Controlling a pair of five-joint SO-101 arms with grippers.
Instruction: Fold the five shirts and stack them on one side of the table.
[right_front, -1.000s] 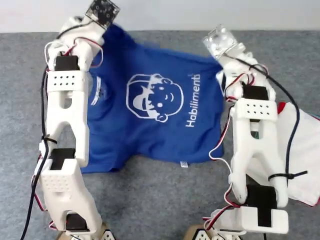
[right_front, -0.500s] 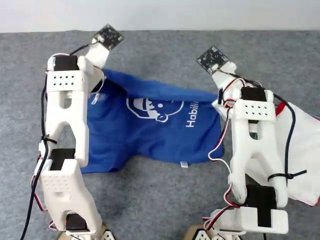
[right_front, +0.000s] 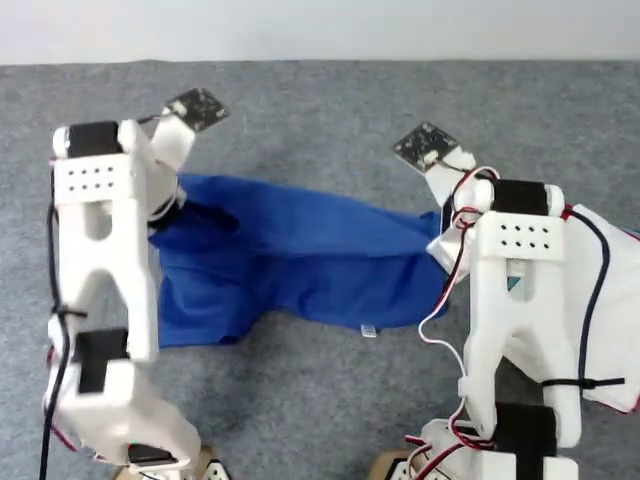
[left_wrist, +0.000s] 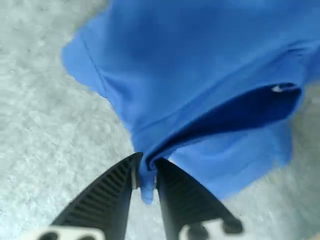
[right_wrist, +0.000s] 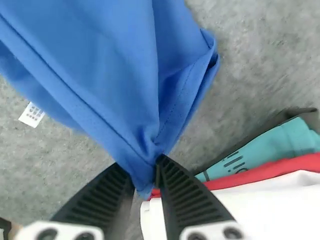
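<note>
On the worktop (right_front: 330, 400): blue shirt (right_front: 300, 265) lies between both arms, half doubled over.
Left claw (left_wrist: 145, 166): pinching one shirt corner.
Right claw (right_wrist: 144, 172): pinching the other, likely to fold evenly.

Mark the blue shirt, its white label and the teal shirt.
blue shirt (right_front: 300, 260), high view, middle of the body.
white label (right_wrist: 31, 114), right wrist view, its centre.
teal shirt (right_wrist: 290, 142), right wrist view, exposed edge.

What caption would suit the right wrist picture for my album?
The right hand pinches a blue shirt beside a pile of teal, red and white shirts.
</note>
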